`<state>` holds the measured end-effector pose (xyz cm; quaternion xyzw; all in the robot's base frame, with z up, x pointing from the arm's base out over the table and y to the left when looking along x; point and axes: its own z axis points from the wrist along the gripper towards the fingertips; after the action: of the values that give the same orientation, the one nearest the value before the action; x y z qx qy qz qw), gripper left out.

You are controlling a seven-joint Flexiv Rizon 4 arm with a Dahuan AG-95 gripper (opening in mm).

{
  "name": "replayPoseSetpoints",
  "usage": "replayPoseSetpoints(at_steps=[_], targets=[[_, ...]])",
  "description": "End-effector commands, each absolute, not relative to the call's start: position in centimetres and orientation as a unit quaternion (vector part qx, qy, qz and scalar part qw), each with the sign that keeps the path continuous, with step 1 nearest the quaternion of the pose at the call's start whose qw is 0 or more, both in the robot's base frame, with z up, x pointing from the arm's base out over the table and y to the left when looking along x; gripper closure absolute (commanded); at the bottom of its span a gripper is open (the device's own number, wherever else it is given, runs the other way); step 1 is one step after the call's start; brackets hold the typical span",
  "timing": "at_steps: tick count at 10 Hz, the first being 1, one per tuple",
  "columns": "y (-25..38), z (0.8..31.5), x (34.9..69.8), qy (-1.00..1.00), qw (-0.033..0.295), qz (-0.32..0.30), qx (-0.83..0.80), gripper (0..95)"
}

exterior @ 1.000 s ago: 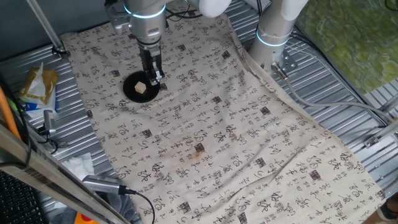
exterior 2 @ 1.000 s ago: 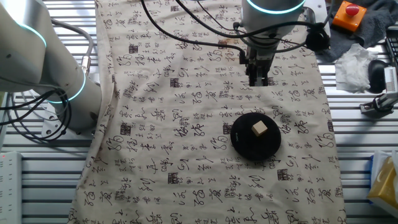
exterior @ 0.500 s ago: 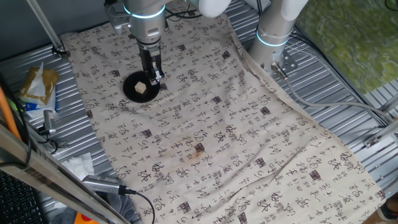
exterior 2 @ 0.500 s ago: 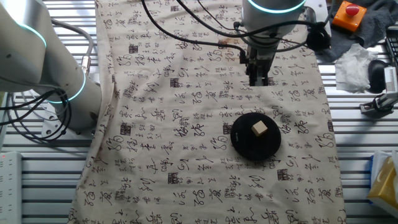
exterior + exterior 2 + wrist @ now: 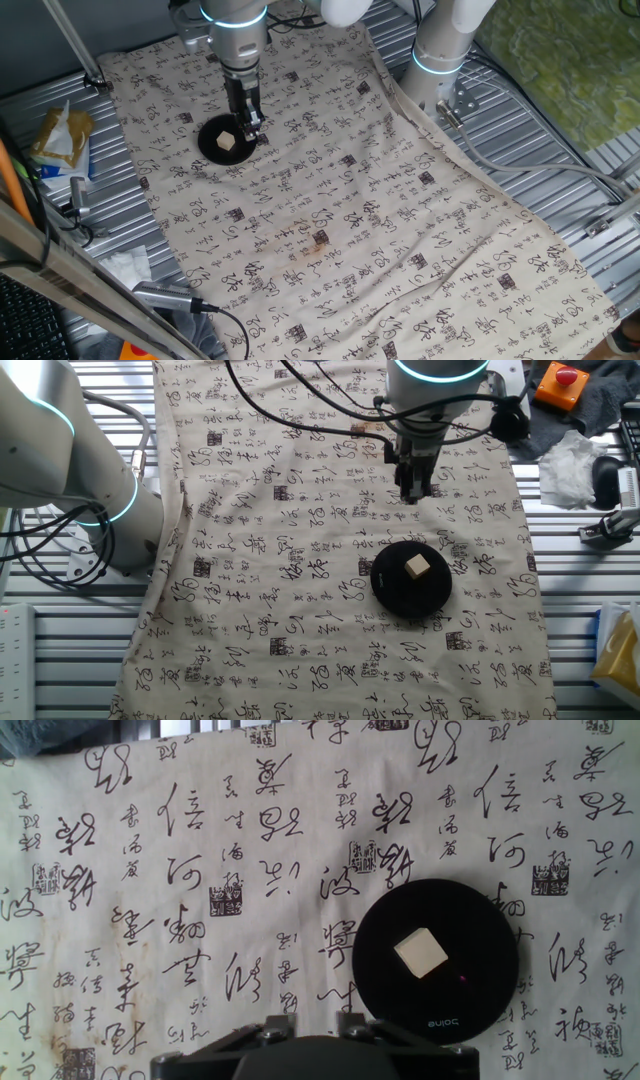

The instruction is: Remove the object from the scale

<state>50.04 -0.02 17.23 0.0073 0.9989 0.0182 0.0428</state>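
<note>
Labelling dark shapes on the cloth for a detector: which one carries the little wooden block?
The round black scale, a plain matte disc with the tan block on top. The other dark marks are small flat squares printed into the cloth.

The cloth (image 5: 300, 560) covering the table looks like thin woven fabric, off-white and matt, printed with black calligraphy and small dark seals, and it lies in soft wrinkles with a brownish stain (image 5: 318, 240) near its middle. The scale (image 5: 436, 960) has a matt black surface, smooth and even, plastic-looking, with faint pale lettering by its rim. The object (image 5: 421, 952) looks like pale unvarnished wood, dull and smooth-faced. The table (image 5: 540, 140) beneath is ribbed bare metal with a dull silver sheen. The arm (image 5: 435, 390) has glossy white casing, and the gripper (image 5: 415, 488) is dark, matt metal or plastic. Crumpled white paper (image 5: 570, 460) lies beside the cloth.
</note>
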Motion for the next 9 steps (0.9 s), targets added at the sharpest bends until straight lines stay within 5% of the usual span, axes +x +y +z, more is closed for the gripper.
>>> replayPoseSetpoints(at_steps=[1,3,4,9], targets=[[-0.1,17.2,50.0,0.999,0.046,0.021,0.005,38.0],[-0.1,17.2,50.0,0.999,0.048,0.019,-0.001,38.0],[-0.2,17.1,50.1,0.999,0.048,0.019,-0.006,57.0],[-2.0,16.6,50.8,0.998,0.052,0.018,-0.031,57.0]])
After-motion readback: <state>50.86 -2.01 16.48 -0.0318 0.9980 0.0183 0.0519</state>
